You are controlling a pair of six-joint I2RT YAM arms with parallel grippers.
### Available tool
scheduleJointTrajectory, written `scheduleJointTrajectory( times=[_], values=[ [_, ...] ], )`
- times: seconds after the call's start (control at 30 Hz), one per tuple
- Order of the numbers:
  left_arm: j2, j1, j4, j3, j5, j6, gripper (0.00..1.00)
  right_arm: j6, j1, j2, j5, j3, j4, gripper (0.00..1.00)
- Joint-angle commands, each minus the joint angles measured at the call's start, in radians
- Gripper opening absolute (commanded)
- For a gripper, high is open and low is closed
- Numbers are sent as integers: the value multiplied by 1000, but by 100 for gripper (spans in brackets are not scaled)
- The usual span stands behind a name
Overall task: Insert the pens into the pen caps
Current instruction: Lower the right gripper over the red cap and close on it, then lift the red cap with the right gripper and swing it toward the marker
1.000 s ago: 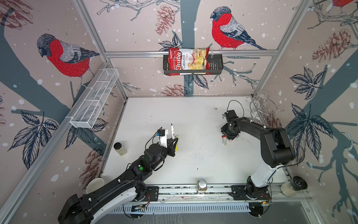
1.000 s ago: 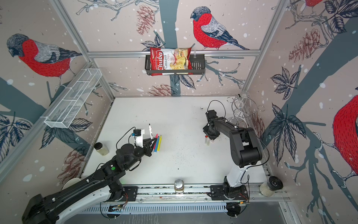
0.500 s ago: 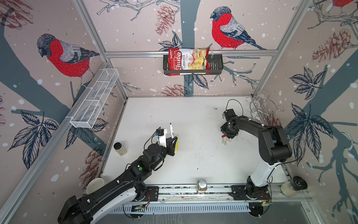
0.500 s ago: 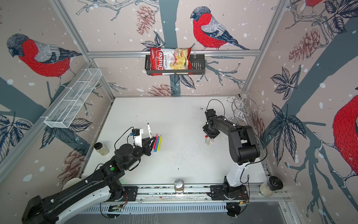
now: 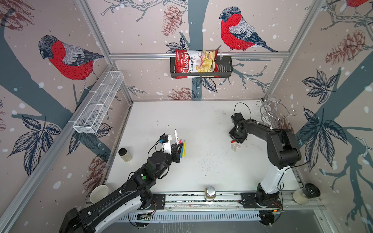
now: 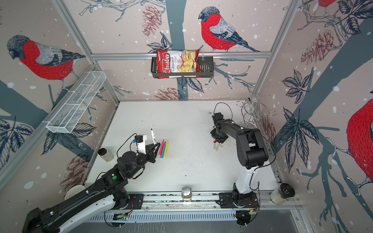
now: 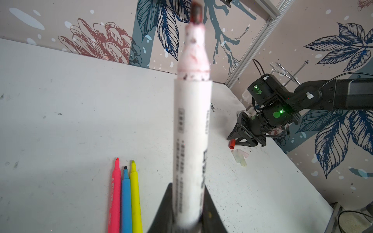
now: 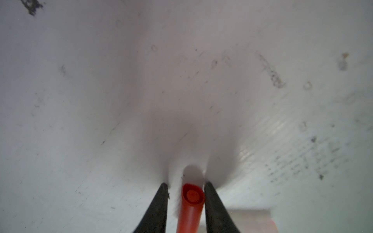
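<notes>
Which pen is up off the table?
The white pen, gripped by the left end effector. The pink pen, blue pen and yellow pen lie on the table.

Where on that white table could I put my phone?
Bare: the table between the coloured pens and the pen caps, and its back strip by the wall. Crowded: around the left gripper with its white marker, and the right gripper at the red cap.

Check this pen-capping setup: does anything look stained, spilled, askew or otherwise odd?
The white marker, held in the left fingers, has red ink smeared over its neck, just below the tip. Dark specks are scattered over the middle of the table. Nothing else stands out.
</notes>
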Motion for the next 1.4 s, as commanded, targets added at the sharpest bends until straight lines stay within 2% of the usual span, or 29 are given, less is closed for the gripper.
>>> scheduleJointTrajectory(
  times=[0.0,0.17,0.47,0.67,1.03,1.37],
  values=[
    [-13,1,-5,-1,-27,11,0,-22,1,15,-13,-5,-37,30],
    [-35,1,-29,0,-42,14,0,-45,1,4,-21,-5,-29,19],
    [-57,1,-46,-2,-49,15,0,-68,2,3,-31,-12,-33,18],
    [-47,1,-43,7,-32,21,0,-112,5,-70,-77,-24,15,2],
    [-28,1,0,2,10,30,0,-271,28,-294,-258,-105,194,0],
    [90,1,58,28,158,39,0,-318,75,-489,-302,-151,305,0]
  ],
)
